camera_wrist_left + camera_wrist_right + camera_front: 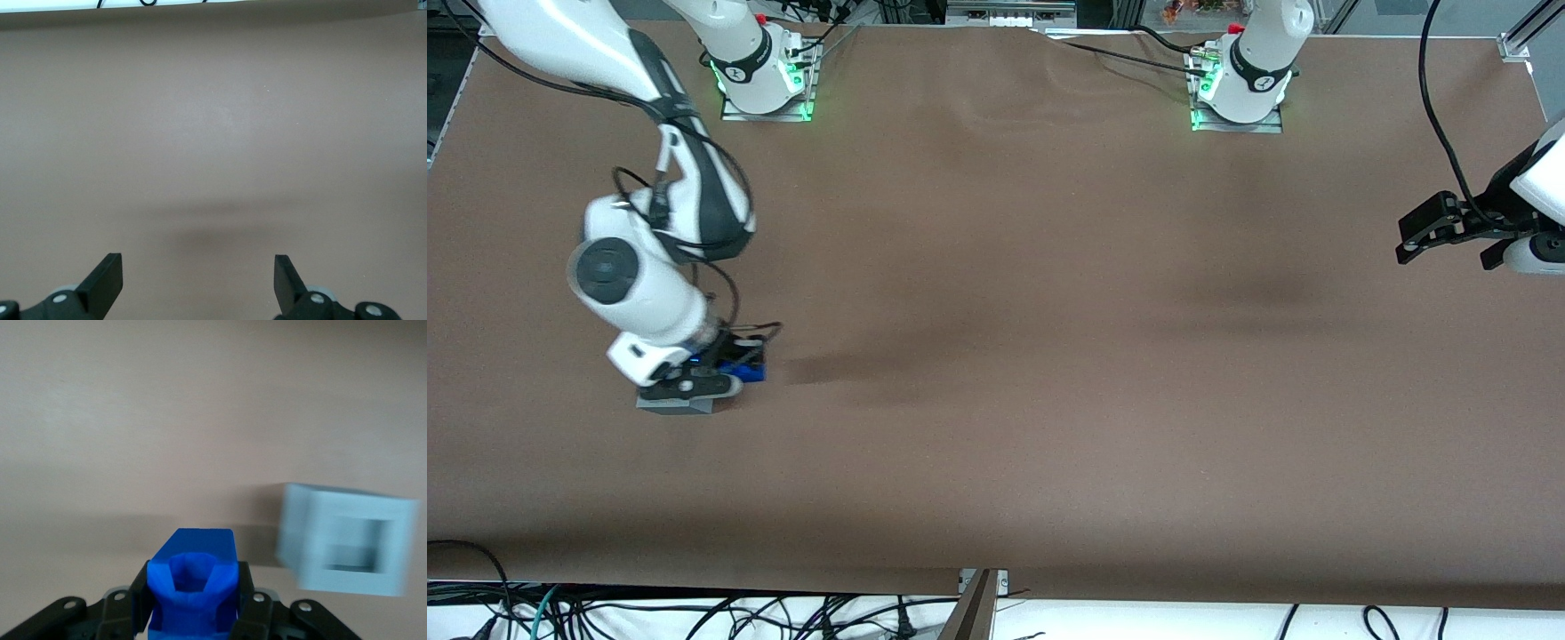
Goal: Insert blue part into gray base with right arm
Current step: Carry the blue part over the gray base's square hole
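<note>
1. Where the white jointed right arm (660, 222) reaches down over the working arm's end of the table, its black two-finger gripper (193, 603) is pinched on the small bright blue plastic part (193, 587), one black finger pressed against each flank of the piece.
2. Seen from the right wrist, the blue part is a blocky, cube-like moulding with a smooth matte surface, a flat upper face and a roughly hexagonal hollow sunk into the face turned to the camera.
3. The front view shows only a sliver of the blue part (744, 370) beside the gripper body, held above the table and not inside the gray block.
4. The light gray plastic cube-shaped base (347, 540) rests on the table beside the held part and apart from it; the two do not touch.
5. The base has plain flat walls, squared edges and a square recess in its top face, with a darker shaded floor inside. Its outline is smeared in the wrist view.
6. In the front view the gray base (680, 406) sits directly under the gripper, nearer to the front camera than the blue part, and is largely covered by the wrist.
7. The brown table covering (1049, 356) is a matte sheet with faint ripples near the arm bases.
</note>
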Available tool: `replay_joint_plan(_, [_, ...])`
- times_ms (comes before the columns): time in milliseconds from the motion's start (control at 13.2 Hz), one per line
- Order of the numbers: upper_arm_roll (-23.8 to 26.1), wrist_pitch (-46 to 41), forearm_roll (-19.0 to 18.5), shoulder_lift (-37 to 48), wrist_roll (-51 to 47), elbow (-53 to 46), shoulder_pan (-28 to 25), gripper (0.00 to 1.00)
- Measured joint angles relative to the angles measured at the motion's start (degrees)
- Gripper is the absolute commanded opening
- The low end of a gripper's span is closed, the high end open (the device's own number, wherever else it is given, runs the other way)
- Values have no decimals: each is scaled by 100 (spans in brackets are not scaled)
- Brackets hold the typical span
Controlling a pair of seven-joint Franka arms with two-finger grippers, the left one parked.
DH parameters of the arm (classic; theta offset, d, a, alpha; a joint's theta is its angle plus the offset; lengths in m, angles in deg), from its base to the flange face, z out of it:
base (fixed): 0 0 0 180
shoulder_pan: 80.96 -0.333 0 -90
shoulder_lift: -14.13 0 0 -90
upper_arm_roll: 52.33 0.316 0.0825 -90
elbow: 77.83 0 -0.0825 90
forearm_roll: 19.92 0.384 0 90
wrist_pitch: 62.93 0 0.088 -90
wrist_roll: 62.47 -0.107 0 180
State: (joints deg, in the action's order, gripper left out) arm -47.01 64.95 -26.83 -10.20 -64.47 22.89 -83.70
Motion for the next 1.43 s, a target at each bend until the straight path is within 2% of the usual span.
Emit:
replay_joint_plan(226, [-456,-143,228,60,1155,-29,220,3])
replay_joint_plan(453, [-609,-262,271,61,1553,-36,274,3])
replay_joint_plan(604, [-678,-278,515,54,1821,-36,274,3])
replay_joint_plan(1057, [-764,-279,781,-197,1860,-333,339,3])
replay_joint_plan(1434, [-814,-279,819,-552,1419,-616,345,3])
